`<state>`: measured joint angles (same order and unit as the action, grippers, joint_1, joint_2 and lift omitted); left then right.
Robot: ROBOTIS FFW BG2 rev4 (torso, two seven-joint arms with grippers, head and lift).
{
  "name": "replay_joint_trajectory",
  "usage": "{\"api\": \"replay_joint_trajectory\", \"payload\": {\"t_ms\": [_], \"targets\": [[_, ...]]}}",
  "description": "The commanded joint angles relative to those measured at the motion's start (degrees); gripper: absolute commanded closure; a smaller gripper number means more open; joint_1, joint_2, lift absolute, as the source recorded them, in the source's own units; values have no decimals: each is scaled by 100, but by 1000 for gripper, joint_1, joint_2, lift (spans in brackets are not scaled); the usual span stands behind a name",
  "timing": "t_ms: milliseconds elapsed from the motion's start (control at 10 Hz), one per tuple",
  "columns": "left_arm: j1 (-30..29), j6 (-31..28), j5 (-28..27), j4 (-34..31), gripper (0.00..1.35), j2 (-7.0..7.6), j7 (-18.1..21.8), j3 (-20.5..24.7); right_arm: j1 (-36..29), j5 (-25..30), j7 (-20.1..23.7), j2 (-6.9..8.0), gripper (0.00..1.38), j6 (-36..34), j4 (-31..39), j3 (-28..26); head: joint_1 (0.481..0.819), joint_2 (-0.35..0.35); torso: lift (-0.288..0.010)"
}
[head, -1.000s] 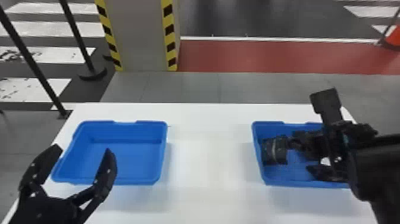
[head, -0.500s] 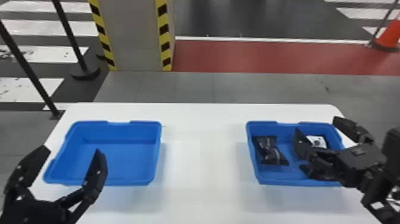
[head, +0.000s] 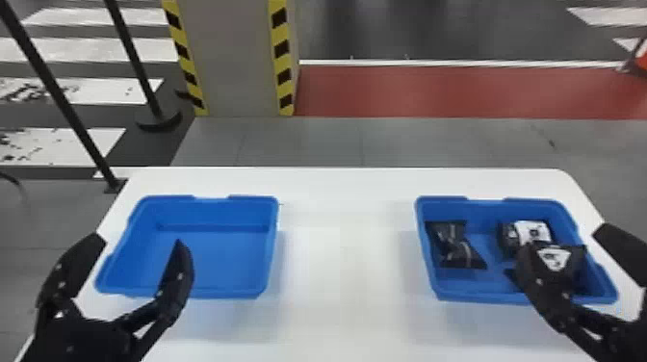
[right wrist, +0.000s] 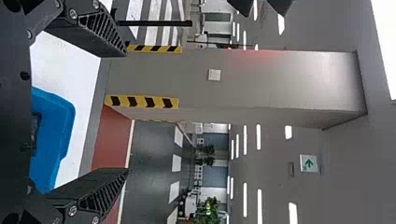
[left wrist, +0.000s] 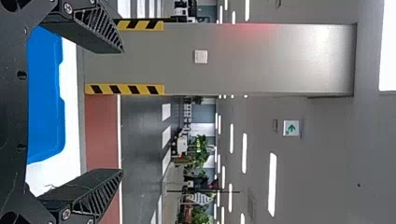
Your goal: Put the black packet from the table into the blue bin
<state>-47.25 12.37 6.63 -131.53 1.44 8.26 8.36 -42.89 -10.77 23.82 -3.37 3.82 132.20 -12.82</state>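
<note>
Inside the rectangular blue plastic bin on the robot's right: crumpled, glossy black packet, lying against the bin floor near its left wall. Black packet with a white label is in the same bin, to the right, near the far wall. Can't tell from the pictures which of the two is the task's packet.

Diff vs a second ago: right gripper was down in the bin at the crumpled packet, now it has backed off toward the robot and to the right. Crumpled packet now sits apart from it, about the same spot in the bin. White label shows much more than before; the arm was over it.

Right arm pose: comes in from the lower right corner, gripper over the bin's near right part, one finger in front of the bin, the other by its right edge. Right wrist view has the right gripper with fingers wide apart, nothing between them. A black shape with a white triangular mark shows by the near finger; it's packet, not finger.

Left arm: parked lower left, left gripper in front of the empty blue plastic bin, fingers spread, nothing held. Both bins on the white table.
</note>
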Motion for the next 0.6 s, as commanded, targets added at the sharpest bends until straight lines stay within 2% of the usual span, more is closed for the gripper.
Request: {"api": "replay_joint_trajectory", "payload": {"t_ms": [0,200,400,500], "targets": [[0,1,-11,-2,114,5,0,-2,-338,-260,0,20,153,-16,146,-21,695,36,-110],[0,1,0,-2,114,14,0,-14,-478,-237,0,55,153,-58,315,-32,695,37,-110],[0,1,-11,-2,114,14,0,-14,-731,-317,-281,135,153,-185,554,-66,695,37,-110],[-14,1,-11,-2,114,14,0,-2,-745,-306,-290,170,153,-171,568,-112,695,27,-110]]}}
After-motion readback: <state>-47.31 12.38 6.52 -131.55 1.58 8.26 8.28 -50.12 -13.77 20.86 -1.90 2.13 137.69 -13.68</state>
